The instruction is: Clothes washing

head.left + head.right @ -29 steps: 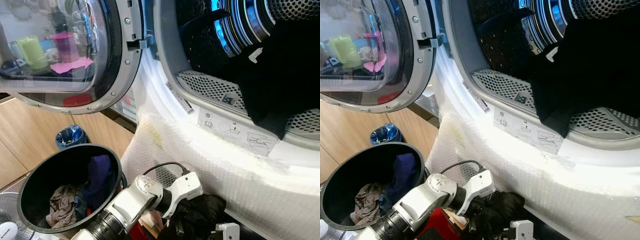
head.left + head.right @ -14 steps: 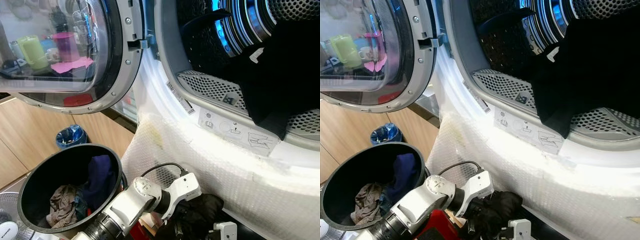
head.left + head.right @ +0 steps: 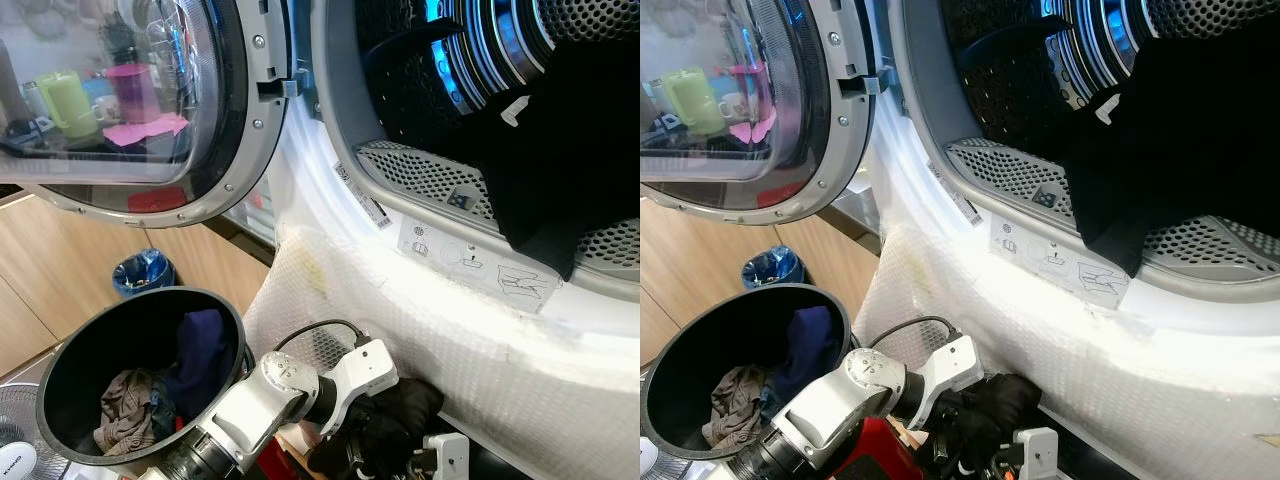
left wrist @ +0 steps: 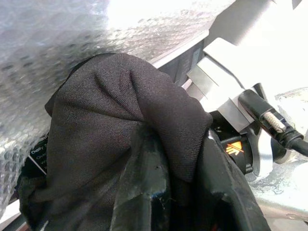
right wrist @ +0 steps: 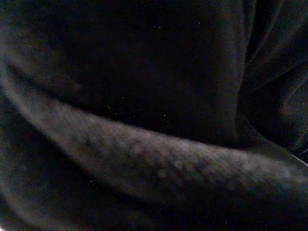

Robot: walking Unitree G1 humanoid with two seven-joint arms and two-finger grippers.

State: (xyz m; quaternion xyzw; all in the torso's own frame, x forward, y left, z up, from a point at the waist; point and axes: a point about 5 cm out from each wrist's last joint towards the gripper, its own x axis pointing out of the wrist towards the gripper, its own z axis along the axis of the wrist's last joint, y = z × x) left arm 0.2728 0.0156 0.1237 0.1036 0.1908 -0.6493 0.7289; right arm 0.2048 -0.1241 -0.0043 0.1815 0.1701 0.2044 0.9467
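At the far left we saw the washer door (image 3: pixel 150 110) swung open, its glass reflecting cups and a pink mat. Below it stood a black laundry bin (image 3: pixel 140 375) holding a few clothes (image 3: pixel 165 385): a brownish piece low down and a dark blue one leaning against the inner wall. Behind the bin, near the wooden cabinet fronts, sat a small blue waste basket (image 3: pixel 142 272).

Just right of the bin, our left arm reached across low in front of the machine. The left end effector (image 4: pixel 159 192) was holding a black garment (image 3: pixel 385 425), with the cloth pinched between its fingers (image 4: pixel 144 187). The garment hung bunched just beside the bubble-wrapped front panel (image 3: pixel 430 330) of the washer.

Next to it, the white housing of our right arm (image 3: pixel 445 455) showed at the lower edge; the right wrist view showed dark fabric close up, and we could not tell that end effector's state.

Farther right, a second black garment (image 3: pixel 560 150) hung over the lip of the drum (image 3: pixel 420 170), draping out of the open washer
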